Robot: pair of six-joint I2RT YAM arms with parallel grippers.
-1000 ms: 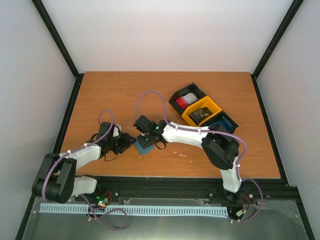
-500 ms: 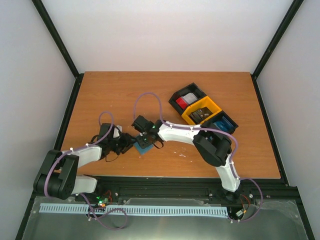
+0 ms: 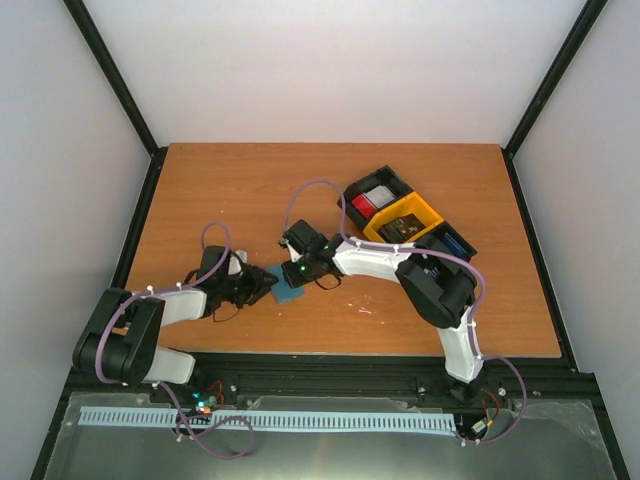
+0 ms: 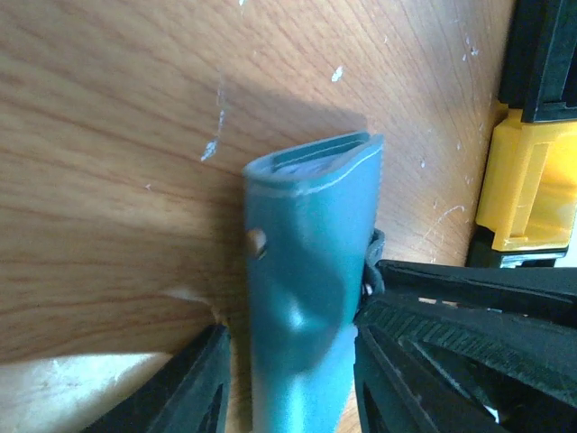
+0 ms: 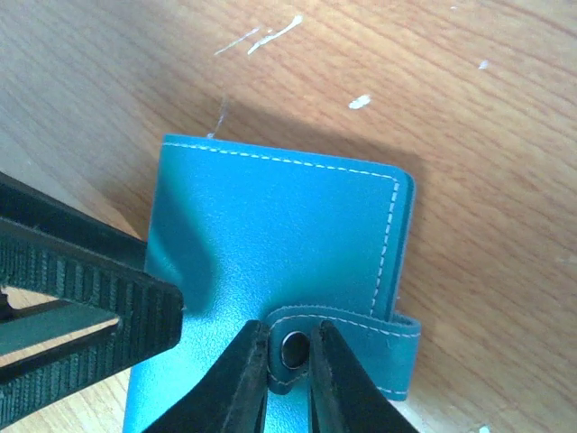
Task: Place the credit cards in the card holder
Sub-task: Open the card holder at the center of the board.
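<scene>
Only the top view shows the whole table [image 3: 230,190]. The card holder [image 3: 287,284] sits in its near half, left of centre, between my two arms. The tray [image 3: 405,225] lies well apart at 2 o'clock from it, with the red credit cards [image 3: 364,205] in its far black compartment.

The right wrist view best shows the broad blue face. There the long axis runs 12 to 6, with a stitched short edge at 12. The snap tab [image 5: 361,329] wraps round the long edge at 3 o'clock. My right fingers [image 5: 255,356] are closed to a narrow slit and pinch that tab at its metal snap.

Only the left wrist view shows the card holder end-on. Its folded layers gape a little at 12, and a small stud shows on the side at 9. My left fingers [image 4: 194,392] stand about half spread on either side of the holder. The finger at 3 is against it, while a sliver of wood shows beside the one at 9. I cannot tell whether that is a true hold, or whether the holder lies flat on the table.

There is open wood from 9 round to 12 of the card holder. The table's front edge is near at 6. In the left wrist view the tray's yellow wall fills the picture's 3 o'clock edge.
</scene>
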